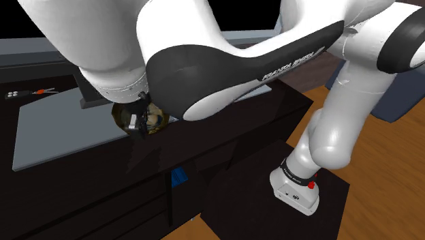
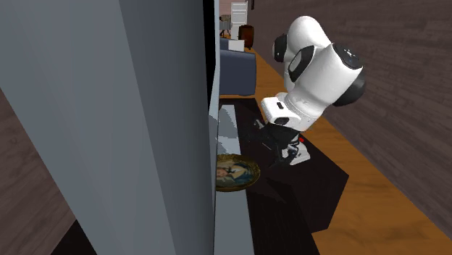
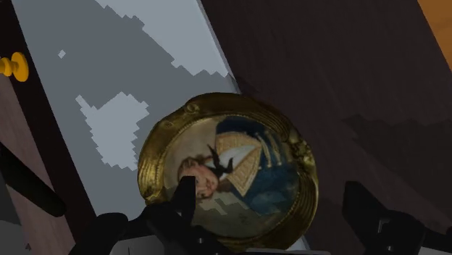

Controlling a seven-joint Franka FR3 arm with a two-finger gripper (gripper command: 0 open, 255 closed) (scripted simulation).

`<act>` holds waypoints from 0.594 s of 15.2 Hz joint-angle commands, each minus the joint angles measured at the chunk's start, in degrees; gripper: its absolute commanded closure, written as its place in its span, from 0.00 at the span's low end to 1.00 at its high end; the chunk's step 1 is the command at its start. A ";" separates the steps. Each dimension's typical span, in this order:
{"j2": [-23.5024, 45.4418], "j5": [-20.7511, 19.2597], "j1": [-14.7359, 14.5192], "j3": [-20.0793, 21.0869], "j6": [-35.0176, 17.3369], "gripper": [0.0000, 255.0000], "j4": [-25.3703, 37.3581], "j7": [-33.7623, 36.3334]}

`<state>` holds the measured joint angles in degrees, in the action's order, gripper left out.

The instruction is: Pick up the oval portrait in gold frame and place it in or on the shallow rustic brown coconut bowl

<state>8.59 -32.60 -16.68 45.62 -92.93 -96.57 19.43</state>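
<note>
Above the gripper [image 3: 271, 187], arm [image 1: 225, 61] folds low over dark cabinet [image 1: 259, 129]. Beneath it, grey slab [image 3: 109, 72]; portrait [image 3: 232, 174] lies flat across the slab's edge, right under the fingers. Fingers spread, nothing pinched: one over the picture, the other just outside the gold rim. Judgement: shift until both tips bracket the oval's narrow width, lower, then close gently.

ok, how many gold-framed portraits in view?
1. The oval portrait lies flat across the edge of the grey panel, beneath the open jaws. The arm could hide others.
</note>
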 commanded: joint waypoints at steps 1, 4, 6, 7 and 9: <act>5.23 -4.80 -3.47 0.97 2.17 0.00 3.39 1.96; 8.09 -7.39 -5.69 0.74 2.74 0.00 4.77 2.68; 7.87 -7.41 -5.01 0.52 1.23 0.00 3.24 2.82; 7.79 -7.45 -4.69 0.42 0.50 0.00 2.51 2.89; 7.68 -7.56 -4.06 0.21 -0.95 0.00 1.09 3.05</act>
<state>16.41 -40.13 -21.15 45.93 -92.94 -94.53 22.39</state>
